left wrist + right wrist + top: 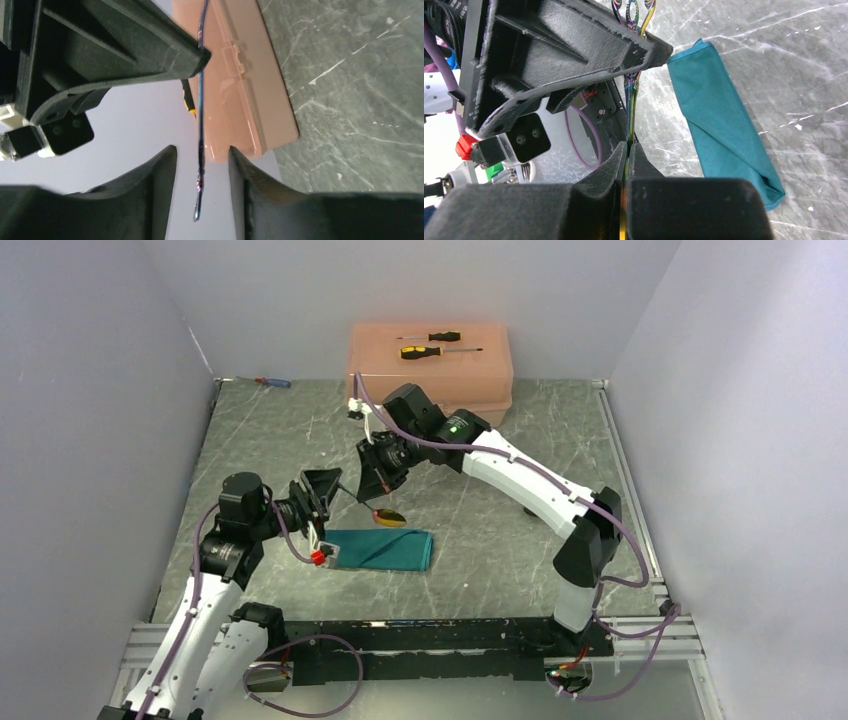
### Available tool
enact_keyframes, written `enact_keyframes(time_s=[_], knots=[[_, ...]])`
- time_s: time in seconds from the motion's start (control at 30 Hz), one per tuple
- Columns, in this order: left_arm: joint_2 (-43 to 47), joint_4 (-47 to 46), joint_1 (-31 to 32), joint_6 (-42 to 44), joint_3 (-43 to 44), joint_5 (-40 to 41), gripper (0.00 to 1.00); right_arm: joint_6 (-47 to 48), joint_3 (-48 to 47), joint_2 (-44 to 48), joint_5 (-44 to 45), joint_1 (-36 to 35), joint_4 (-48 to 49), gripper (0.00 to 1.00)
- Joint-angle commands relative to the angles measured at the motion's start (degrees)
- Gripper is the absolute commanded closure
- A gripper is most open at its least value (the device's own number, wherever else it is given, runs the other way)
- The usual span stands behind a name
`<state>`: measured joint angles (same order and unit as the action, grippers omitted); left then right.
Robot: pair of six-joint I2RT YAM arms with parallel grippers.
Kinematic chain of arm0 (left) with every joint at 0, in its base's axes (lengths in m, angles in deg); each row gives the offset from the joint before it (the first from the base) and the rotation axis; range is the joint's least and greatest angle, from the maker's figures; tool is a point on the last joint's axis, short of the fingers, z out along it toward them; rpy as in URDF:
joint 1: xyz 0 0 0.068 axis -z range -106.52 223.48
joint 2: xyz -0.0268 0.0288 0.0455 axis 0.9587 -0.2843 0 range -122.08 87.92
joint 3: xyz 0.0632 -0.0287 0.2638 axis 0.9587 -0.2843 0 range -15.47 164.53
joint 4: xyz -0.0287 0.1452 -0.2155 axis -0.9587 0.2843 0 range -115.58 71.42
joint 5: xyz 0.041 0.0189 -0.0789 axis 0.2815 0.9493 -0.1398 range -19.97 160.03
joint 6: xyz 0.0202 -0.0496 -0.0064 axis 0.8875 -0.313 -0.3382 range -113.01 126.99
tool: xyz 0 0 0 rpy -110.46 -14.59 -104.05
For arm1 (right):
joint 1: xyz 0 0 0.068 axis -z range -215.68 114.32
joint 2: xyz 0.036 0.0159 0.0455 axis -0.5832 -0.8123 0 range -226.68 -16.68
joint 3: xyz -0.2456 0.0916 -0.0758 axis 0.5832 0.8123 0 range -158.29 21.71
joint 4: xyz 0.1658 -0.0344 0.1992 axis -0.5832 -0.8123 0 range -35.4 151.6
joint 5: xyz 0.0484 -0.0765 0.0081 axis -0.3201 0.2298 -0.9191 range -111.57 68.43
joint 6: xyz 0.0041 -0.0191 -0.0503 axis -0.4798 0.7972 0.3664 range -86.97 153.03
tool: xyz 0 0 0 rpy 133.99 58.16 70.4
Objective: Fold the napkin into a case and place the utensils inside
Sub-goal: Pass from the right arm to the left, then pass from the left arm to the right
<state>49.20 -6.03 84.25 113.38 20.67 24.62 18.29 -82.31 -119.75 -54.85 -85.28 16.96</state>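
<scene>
Low in the centre of the top view, the napkin (385, 548) lay folded into a narrow flat strip on the table (500, 510), long side running left to right. Just above it in frame was the oval end (388, 517) of a thin shiny utensil (629, 115), apart from the cloth. The right gripper (628, 147) was clamped tight on the utensil's shaft. The left gripper (202, 155), centre left in the top view, had its fingers (160, 170) half apart either side of the same shaft, with a gap showing on each side. Fork or spoon: could not tell. Top centre, at the far edge, stood a plastic box (430, 375) with two screwdrivers (440, 345) on its lid. A small screwdriver (272, 382) lay upper left.
</scene>
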Motion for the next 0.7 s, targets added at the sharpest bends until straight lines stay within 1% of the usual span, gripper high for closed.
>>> enact_keyframes(time_s=[0.0, 0.07, 0.1, 0.2, 0.23, 0.3, 0.37, 0.4, 0.43, 0.53, 0.6, 0.67], knots=[[0.31, -9.73, 0.27, 0.14, -1.23, -2.27, 0.67, -0.71, -2.92, 0.11, -1.40, -0.28, -0.03, 1.00], [1.03, -12.10, 0.22, -2.45, -1.95, -2.23, 0.92, -0.97, -2.53, 0.02, -1.06, -0.29, 0.64, 1.00], [1.43, -13.12, 0.22, -4.01, -2.28, -2.23, 0.97, -1.21, -2.31, -0.13, -0.96, -0.31, 1.00, 1.00], [1.67, -15.58, 0.30, -5.02, -3.21, -1.03, 0.97, -2.08, -1.84, -0.62, -1.13, -0.31, 2.38, 1.00], [1.57, -17.19, 0.31, -5.26, -4.08, -0.32, 0.97, -2.80, -1.58, -0.64, -0.86, -0.24, 2.98, 0.98], [1.34, -23.23, 0.41, -7.27, -5.89, 1.96, 0.97, -5.41, -0.76, -0.37, 2.68, -0.06, 3.97, 0.70], [0.40, -28.17, 0.82, -7.64, -7.39, 5.28, 0.97, -9.01, 1.06, 1.17, 7.70, 0.80, 4.58, 0.58], [-0.28, -30.24, 1.14, -7.49, -7.85, 7.42, 0.97, -11.39, 2.98, 2.75, 10.03, 1.42, 5.95, 0.49], [-0.99, -32.19, 1.47, -7.39, -8.18, 9.36, 0.97, -13.92, 5.63, 5.00, 13.11, 1.93, 7.72, 0.43], [-3.02, -35.80, 2.25, -6.94, -8.67, 14.06, 0.97, -21.31, 14.42, 12.53, 20.99, 3.85, 13.22, 0.36], [-3.93, -37.19, 2.91, -6.45, -9.13, 16.01, 0.97, -25.13, 20.98, 16.76, 21.82, 5.27, 17.52, 0.35], [-4.78, -38.62, 3.83, -5.83, -9.65, 18.08, 0.97, -29.59, 25.50, 20.01, 21.07, 6.53, 22.01, 0.35]])
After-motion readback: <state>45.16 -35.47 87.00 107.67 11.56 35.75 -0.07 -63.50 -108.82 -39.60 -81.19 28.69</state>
